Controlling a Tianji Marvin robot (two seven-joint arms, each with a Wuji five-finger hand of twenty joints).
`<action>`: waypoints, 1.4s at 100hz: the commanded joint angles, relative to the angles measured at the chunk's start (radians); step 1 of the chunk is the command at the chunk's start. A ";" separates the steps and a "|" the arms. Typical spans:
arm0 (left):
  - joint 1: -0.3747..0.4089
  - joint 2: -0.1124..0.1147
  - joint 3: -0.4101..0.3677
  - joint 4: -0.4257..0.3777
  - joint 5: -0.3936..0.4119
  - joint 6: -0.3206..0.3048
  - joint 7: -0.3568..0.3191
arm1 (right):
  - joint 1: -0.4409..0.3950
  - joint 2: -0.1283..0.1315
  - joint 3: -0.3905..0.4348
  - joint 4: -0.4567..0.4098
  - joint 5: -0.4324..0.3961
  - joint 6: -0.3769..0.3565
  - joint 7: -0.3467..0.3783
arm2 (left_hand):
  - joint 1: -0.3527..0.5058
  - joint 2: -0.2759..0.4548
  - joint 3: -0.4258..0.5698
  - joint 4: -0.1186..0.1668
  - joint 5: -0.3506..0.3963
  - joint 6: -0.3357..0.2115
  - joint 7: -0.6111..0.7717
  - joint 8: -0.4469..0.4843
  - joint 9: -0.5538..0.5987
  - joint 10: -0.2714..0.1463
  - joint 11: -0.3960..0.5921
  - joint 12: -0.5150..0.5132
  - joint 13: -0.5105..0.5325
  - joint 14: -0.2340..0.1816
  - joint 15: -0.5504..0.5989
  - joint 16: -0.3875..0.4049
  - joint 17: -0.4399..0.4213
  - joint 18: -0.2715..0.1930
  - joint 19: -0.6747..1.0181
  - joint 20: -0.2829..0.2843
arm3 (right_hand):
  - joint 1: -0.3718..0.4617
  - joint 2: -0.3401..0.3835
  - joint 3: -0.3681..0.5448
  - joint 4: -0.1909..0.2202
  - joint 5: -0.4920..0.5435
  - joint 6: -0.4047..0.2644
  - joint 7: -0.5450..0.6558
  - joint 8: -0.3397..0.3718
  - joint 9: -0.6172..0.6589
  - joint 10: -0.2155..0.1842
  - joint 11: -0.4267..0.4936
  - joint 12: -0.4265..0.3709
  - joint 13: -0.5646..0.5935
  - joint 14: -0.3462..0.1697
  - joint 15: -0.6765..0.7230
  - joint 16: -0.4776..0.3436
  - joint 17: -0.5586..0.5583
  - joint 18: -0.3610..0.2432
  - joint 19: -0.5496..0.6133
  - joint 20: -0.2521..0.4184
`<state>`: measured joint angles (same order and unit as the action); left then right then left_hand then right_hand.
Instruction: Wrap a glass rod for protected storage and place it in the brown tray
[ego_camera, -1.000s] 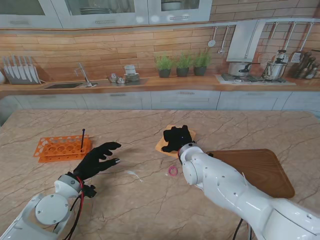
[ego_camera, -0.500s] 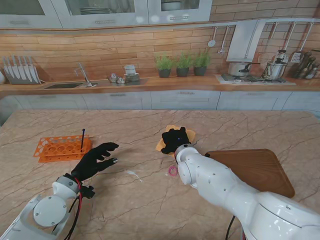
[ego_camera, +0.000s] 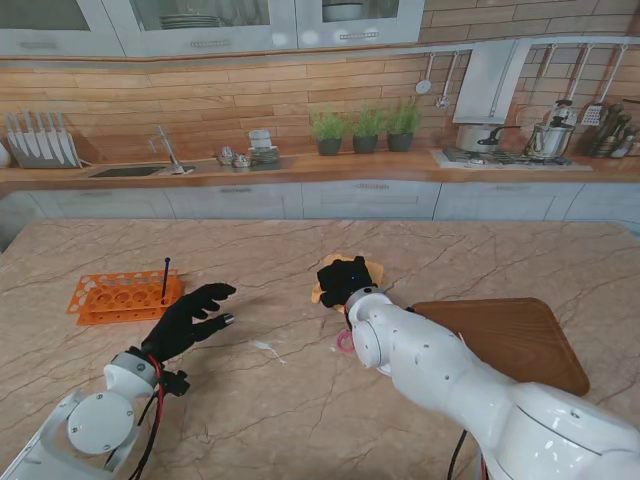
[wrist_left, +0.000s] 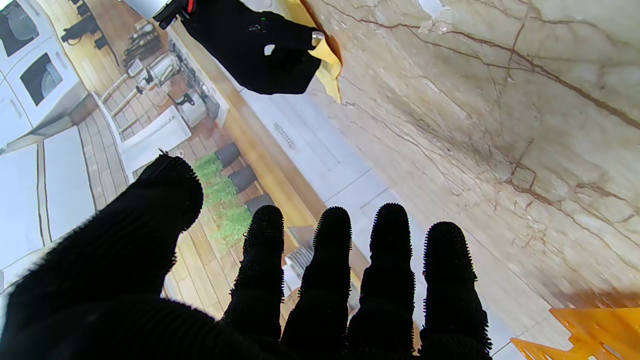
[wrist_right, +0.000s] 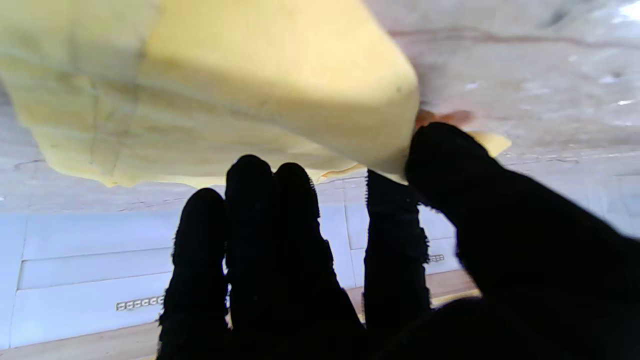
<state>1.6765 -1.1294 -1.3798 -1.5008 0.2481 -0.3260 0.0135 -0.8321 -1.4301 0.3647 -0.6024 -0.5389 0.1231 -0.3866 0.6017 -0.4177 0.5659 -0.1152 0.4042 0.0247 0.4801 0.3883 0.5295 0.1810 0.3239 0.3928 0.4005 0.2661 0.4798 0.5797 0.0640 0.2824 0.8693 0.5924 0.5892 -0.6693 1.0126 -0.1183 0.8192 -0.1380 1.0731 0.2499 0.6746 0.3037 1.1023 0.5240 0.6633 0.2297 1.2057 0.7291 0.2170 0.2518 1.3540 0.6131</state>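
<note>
A yellow wrapping sheet (ego_camera: 373, 268) lies mid-table, and my right hand (ego_camera: 345, 279) sits on it. In the right wrist view the thumb and forefinger pinch one edge of the sheet (wrist_right: 225, 90), which is lifted and folded over. My left hand (ego_camera: 190, 320) hovers open, fingers spread, near an orange rack (ego_camera: 120, 296) with one dark rod (ego_camera: 165, 277) standing in it. The brown tray (ego_camera: 510, 340) lies to the right, partly behind my right arm. A small clear glint (ego_camera: 265, 347) lies on the table between the hands; whether it is glass is unclear.
A pink ring (ego_camera: 345, 343) lies beside my right forearm, nearer to me than the sheet. The left wrist view shows the right hand (wrist_left: 255, 45) holding the sheet (wrist_left: 327, 65), and the rack's corner (wrist_left: 595, 330). Bare marble lies between rack and sheet.
My right hand has shifted a little left, drawing the sheet's edge up and over, so less yellow shows around it. The left hand has barely moved.
</note>
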 joint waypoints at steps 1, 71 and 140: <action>0.010 -0.005 -0.003 -0.003 0.002 -0.004 0.001 | -0.005 0.001 0.003 -0.019 0.004 -0.022 0.005 | 0.008 0.030 0.004 0.028 0.016 -0.004 0.017 0.006 0.011 0.003 0.009 0.009 0.008 0.004 0.014 0.013 -0.003 0.004 0.025 -0.005 | 0.021 0.031 -0.004 -0.021 0.023 -0.042 -0.016 -0.025 0.013 0.022 0.015 -0.005 -0.026 0.024 0.029 -0.001 -0.017 -0.001 0.051 0.005; 0.030 -0.009 -0.037 -0.018 -0.020 -0.046 0.014 | 0.025 -0.049 0.012 -0.039 0.173 -0.221 0.177 | 0.007 0.034 -0.009 0.027 0.022 -0.004 0.017 0.007 0.018 0.004 0.009 0.011 0.014 0.004 0.012 0.012 -0.009 0.007 0.011 -0.017 | 0.022 0.042 -0.023 -0.039 0.017 -0.079 -0.012 -0.012 -0.001 -0.004 0.000 -0.014 -0.062 -0.008 -0.002 -0.010 -0.048 -0.040 0.000 -0.006; 0.017 -0.007 -0.031 -0.011 -0.034 -0.051 -0.002 | -0.022 0.002 -0.032 -0.206 0.243 -0.216 0.386 | 0.004 0.037 -0.025 0.027 0.024 -0.002 0.013 0.007 0.018 0.005 0.006 0.011 0.014 0.005 0.011 0.013 -0.010 0.010 0.008 -0.019 | 0.016 0.025 -0.008 -0.041 0.027 -0.072 -0.019 -0.014 0.000 0.001 -0.012 -0.018 -0.065 0.001 -0.013 -0.011 -0.053 -0.032 -0.015 -0.002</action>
<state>1.6879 -1.1336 -1.4155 -1.5078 0.2166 -0.3832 0.0168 -0.8331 -1.4315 0.3404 -0.7933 -0.3013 -0.0966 -0.0156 0.6018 -0.4141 0.5611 -0.1152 0.4207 0.0247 0.4801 0.3883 0.5389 0.1813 0.3239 0.3943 0.4007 0.2662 0.4798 0.5797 0.0627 0.2869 0.8693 0.5799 0.5892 -0.6572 0.9901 -0.1188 0.8192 -0.1864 1.0593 0.2389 0.6728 0.2915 1.0882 0.5112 0.6274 0.2252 1.1932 0.7264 0.1570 0.2382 1.3636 0.6336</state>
